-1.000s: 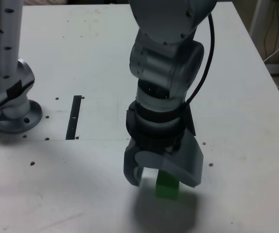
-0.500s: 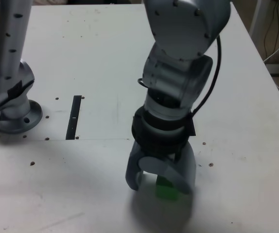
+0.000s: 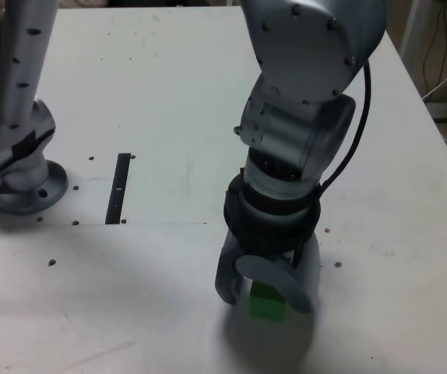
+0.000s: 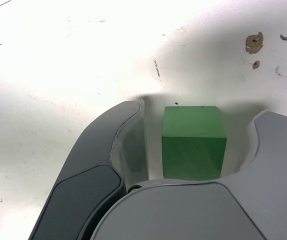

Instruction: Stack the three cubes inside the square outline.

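From the exterior view, the gripper (image 3: pixel 268 290) stands low over the white table (image 3: pixel 153 101), pointing down, and the green cube (image 3: pixel 268 301) sits on the table directly between its 2 jaws, one on each side. No red cube, yellow cube or square outline shows here.

From the wrist view, the green cube (image 4: pixel 193 142) rests squarely in the gripper's (image 4: pixel 196 145) mouth. The jaws stand partly apart, a visible gap on each side, so nothing is grasped yet; a straight squeeze should take it.
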Available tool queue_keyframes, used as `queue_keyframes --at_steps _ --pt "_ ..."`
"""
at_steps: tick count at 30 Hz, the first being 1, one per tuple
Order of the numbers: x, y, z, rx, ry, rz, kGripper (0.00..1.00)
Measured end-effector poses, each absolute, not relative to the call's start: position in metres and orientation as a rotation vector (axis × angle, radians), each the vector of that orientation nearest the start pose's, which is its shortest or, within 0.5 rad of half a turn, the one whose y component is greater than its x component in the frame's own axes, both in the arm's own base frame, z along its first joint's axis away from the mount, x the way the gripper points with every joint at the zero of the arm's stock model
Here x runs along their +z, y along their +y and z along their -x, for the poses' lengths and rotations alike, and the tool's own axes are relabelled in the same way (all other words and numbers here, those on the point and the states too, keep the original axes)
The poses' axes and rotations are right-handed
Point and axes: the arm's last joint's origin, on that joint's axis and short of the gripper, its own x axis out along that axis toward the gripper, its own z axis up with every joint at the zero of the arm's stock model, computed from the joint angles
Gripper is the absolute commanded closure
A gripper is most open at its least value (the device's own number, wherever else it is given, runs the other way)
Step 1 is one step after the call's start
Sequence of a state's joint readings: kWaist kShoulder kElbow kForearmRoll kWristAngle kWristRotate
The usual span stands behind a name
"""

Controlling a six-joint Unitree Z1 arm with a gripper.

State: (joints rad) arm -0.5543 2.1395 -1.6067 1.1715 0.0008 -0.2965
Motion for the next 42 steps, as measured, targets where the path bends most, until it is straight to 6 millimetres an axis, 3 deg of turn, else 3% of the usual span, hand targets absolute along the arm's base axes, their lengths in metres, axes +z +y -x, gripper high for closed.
queue_keyframes --at_steps 13,24,29,36,42 --pt "0.211 -0.202 -0.329 -0.158 1.69 -0.248 0.71" --pt "0.216 -0.184 -0.327 -0.145 1.644 -0.227 0.81" --pt "0.238 -0.165 -0.32 -0.152 1.629 -0.25 0.81" --pt "0.296 -0.129 -0.307 -0.104 1.589 -0.293 0.81" --pt "0.321 -0.094 -0.318 -0.096 1.589 -0.295 0.81"
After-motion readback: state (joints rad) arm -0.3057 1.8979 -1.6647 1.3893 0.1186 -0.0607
